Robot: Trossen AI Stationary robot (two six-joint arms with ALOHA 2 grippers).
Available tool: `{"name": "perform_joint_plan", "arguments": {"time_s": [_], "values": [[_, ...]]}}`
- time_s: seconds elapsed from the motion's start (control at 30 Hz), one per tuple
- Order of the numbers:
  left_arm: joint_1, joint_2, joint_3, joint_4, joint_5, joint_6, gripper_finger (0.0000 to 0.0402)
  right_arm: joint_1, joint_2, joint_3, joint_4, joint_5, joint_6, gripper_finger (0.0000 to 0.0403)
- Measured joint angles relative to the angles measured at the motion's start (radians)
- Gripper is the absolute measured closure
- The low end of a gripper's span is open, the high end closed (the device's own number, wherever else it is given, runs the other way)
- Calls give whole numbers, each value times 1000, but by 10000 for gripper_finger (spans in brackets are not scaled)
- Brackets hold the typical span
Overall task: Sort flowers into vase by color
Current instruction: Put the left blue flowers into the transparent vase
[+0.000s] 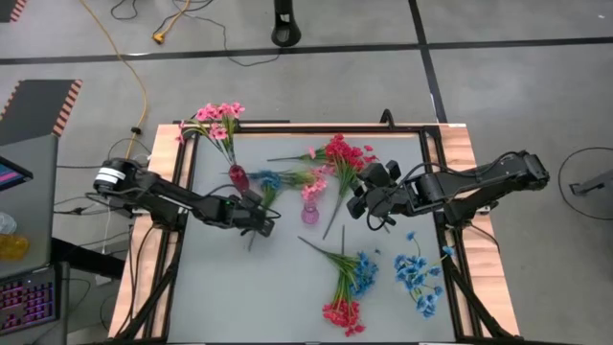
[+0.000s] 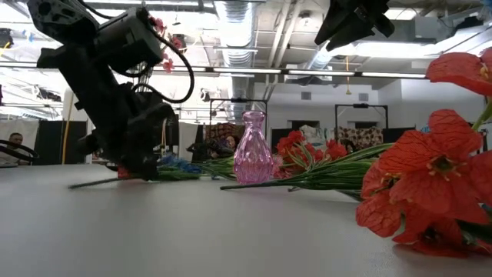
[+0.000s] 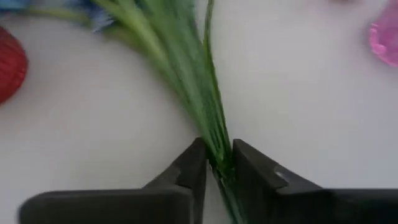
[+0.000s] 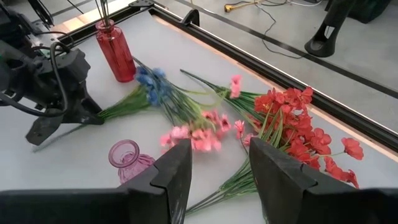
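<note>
Left gripper (image 3: pixel 217 163) down at table level, centre-left, jaws pinched on green stems of blue sprig (image 1: pixel 271 179), low on the stalk. Blossoms trailing off toward red vase (image 4: pixel 115 51), which stands far-left and holds pink flowers (image 1: pixel 218 118). Pink vase (image 2: pixel 254 148) mid-table, empty. Red sprig (image 1: pixel 345 153) lying just right of pink vase. More red and blue sprigs (image 1: pixel 350 283) loose near the front edge, blue bunch (image 1: pixel 419 275) front-right. Right gripper (image 4: pixel 214 171) raised above red sprig, fingers apart, holding nothing. Sprigs look light, thin-stemmed, springy, likely to flop and swing at the head when lifted. Bundle of slim stems probably slippery, may fan out or slide. Best grip low-to-mid on bunched stems, never on blossoms, probably crushable.
</note>
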State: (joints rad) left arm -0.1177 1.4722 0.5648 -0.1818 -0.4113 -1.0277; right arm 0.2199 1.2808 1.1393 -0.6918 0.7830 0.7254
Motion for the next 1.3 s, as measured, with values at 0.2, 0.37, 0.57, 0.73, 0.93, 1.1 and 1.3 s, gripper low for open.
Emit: {"name": "perform_joint_plan", "arguments": {"time_s": [0.2,0.37,0.57,0.73,0.93,1.1,1.3], "values": [[0,-64,0,0,18,48,393,0,0,0,0,0,0,216],[0,-148,0,-9,18,51,382,0,0,0,0,0,0,216],[0,-276,0,-22,101,98,381,0,0,0,0,0,0,216],[2,-398,0,-45,236,115,381,0,0,0,0,-1,0,216],[3,-541,0,-48,373,110,381,0,0,0,0,-1,0,216],[3,-645,0,-46,389,109,381,0,0,0,0,-1,0,216],[3,-749,0,-46,407,141,381,0,0,0,0,-1,0,216]]}}
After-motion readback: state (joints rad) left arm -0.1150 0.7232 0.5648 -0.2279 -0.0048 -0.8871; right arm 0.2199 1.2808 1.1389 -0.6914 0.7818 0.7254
